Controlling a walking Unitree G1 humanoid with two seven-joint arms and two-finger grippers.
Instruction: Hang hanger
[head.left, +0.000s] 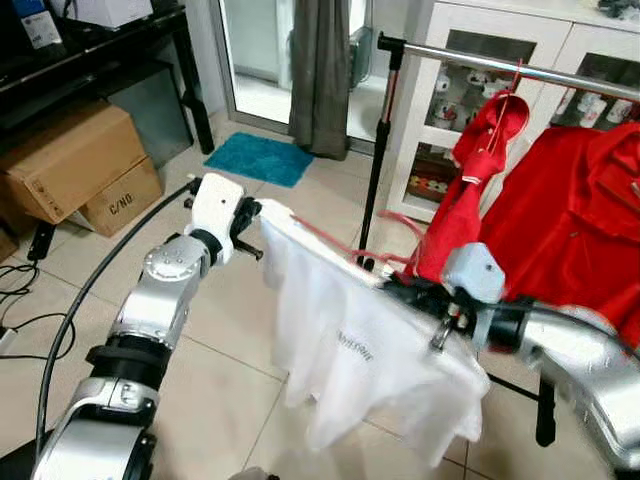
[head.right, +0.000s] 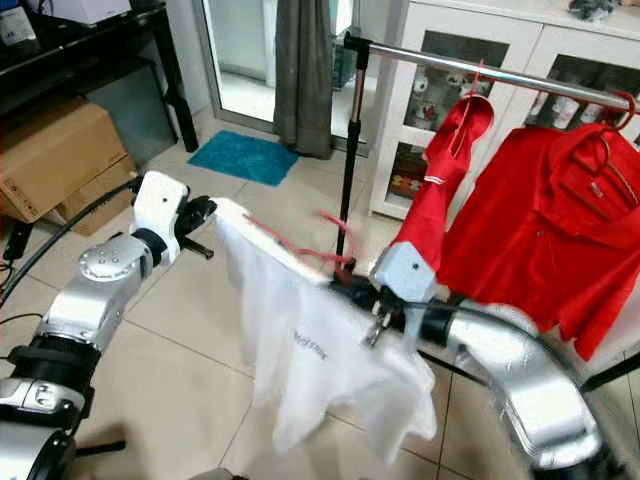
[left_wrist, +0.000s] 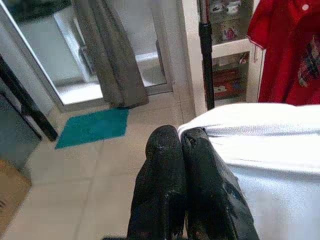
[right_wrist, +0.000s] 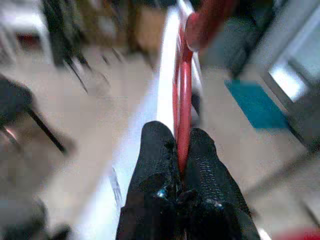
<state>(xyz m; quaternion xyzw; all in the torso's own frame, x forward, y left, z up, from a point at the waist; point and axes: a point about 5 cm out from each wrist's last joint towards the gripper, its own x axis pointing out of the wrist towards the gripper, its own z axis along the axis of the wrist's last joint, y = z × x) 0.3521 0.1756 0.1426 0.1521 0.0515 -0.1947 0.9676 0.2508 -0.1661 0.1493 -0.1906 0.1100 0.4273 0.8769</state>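
A white shirt (head.left: 350, 340) hangs on a red hanger (head.left: 330, 240), stretched between my two arms at chest height. My left gripper (left_wrist: 181, 137) is shut on the shirt's shoulder end, seen also in the left eye view (head.left: 260, 214). In the right wrist view my right gripper (right_wrist: 178, 137) is shut on the hanger's red bar (right_wrist: 184, 85), at the shirt's other shoulder. The metal clothes rail (head.left: 500, 65) runs above and behind, to the right of the hanger. Two red garments (head.left: 580, 220) hang from it.
The rail's black upright pole (head.left: 378, 150) stands just behind the shirt. A white glass-door cabinet (head.left: 440, 100) is behind the rail. Cardboard boxes (head.left: 70, 160) lie at the left under a black table. A teal mat (head.left: 258, 158) and a grey curtain (head.left: 320, 75) are by the door.
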